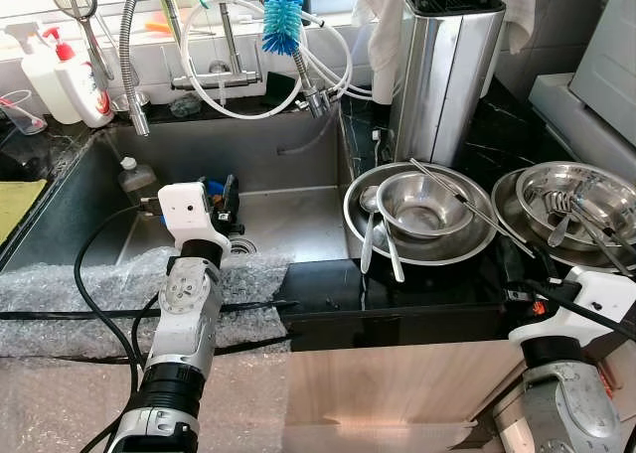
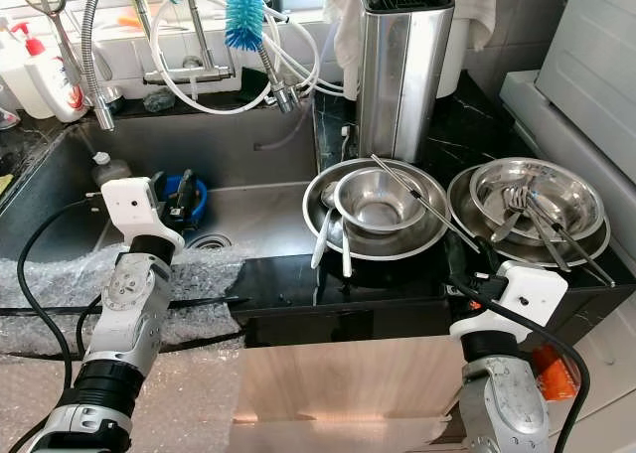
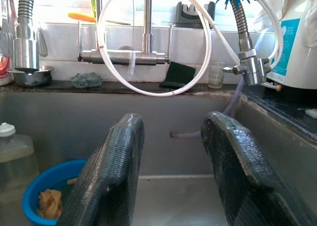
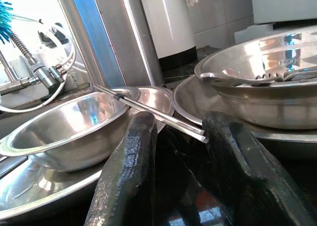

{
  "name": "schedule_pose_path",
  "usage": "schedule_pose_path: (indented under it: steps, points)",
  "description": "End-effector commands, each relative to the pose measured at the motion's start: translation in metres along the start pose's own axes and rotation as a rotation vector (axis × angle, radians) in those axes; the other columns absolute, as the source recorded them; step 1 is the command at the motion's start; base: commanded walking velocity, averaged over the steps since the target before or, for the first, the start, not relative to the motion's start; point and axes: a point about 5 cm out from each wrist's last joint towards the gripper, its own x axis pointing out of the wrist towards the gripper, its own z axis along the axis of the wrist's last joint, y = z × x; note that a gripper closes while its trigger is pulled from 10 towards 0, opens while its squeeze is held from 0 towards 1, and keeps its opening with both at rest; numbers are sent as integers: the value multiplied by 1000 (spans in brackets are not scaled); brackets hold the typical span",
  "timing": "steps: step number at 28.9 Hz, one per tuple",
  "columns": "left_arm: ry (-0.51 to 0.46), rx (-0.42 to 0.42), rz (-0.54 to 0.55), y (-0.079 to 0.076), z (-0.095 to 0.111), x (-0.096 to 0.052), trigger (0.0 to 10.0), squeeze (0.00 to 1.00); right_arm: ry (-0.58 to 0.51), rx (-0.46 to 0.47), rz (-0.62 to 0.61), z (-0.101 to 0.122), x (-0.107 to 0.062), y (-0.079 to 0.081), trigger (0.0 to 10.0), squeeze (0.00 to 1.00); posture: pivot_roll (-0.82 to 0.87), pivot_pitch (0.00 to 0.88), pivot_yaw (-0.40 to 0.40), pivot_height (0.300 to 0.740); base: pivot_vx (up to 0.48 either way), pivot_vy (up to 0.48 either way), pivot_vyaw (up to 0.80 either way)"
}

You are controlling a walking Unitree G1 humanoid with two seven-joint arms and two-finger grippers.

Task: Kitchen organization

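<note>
Bubble wrap (image 1: 60, 304) covers the near edge of the worktop (image 1: 417, 294) in front of the sink (image 1: 288, 175), with a black cable running across it. The left tool (image 3: 168, 176) hangs over the sink, fingers apart at a medium gap, holding nothing. It faces the back wall and the tap (image 3: 124, 56). A blue bowl (image 3: 44, 191) with scraps in it and a bottle (image 3: 12, 156) stand in the sink, just beside this tool.

The right tool (image 4: 183, 171) sits low at the front edge of the worktop, fingers apart and empty. It points at the gap between two dish stacks.

Left stack: a small bowl (image 1: 422, 207) rests in a wide dish (image 1: 477, 244), with spoons (image 1: 383, 239) leaning over the near rim. Chopsticks (image 1: 472, 207) lie across the bowl. Their long axis runs from the far left to the near right, and the near tips end just ahead of the right tool, between its fingers in the right wrist view.

Right stack: a bowl (image 1: 581, 200) holds forks and more utensils, near the right tool.

Judgement: the right arm is nearer both stacks. The chopstick tips are its closest target, and the pair lies roughly along the tool's line of approach, not across it. A knife block (image 1: 442, 66) stands behind the stacks.
</note>
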Motion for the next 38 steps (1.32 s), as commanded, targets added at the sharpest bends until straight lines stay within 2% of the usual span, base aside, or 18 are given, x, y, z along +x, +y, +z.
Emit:
schedule_pose_path:
  steps: [1, 23, 25, 27, 29, 30, 31, 32, 38]
  points:
    - [12, 5, 14, 3, -1, -2, 10000, 0, -3, -2, 6, 0, 2, 2, 10000, 0, -70, 53, 76, 740, 0, 0, 0]
    - [16, 7, 14, 3, -2, -2, 10000, 0, -16, 0, 4, 2, 6, 3, 10000, 0, -70, 53, 76, 740, 0, 0, 0]
    - [17, 7, 14, 3, -2, -2, 10000, 0, -16, 2, 8, 2, 6, 3, 2353, 0, -69, 53, 76, 740, 0, 0, 0]
    - [16, 7, 14, 3, -2, -2, 10000, 0, -17, 4, 7, 2, 6, 3, 2627, 0, -70, 53, 76, 740, 0, 0, 0]
    - [16, 7, 14, 3, -2, -2, 10000, 0, -17, 4, 8, 2, 6, 3, 1882, 0, -70, 53, 75, 740, 0, 0, 0]
    - [16, 7, 14, 3, -2, -2, 10000, 0, -17, 5, 8, 2, 6, 3, 1843, 0, -70, 53, 76, 740, 0, 0, 0]
    - [17, 7, 15, 3, -2, -2, 10000, 0, -17, 5, 9, 2, 6, 3, 1176, 0, -70, 53, 76, 740, 0, 0, 0]
    - [18, 8, 16, 3, -2, -2, 10000, 0, -17, 5, 10, 2, 6, 4, 0, 0, -69, 52, 75, 740, 0, 0, 0]
    - [21, 11, 20, 4, -3, -2, 10000, 0, -16, 6, 13, 2, 7, 4, 0, 0, -69, 53, 74, 740, 0, 0, 0]
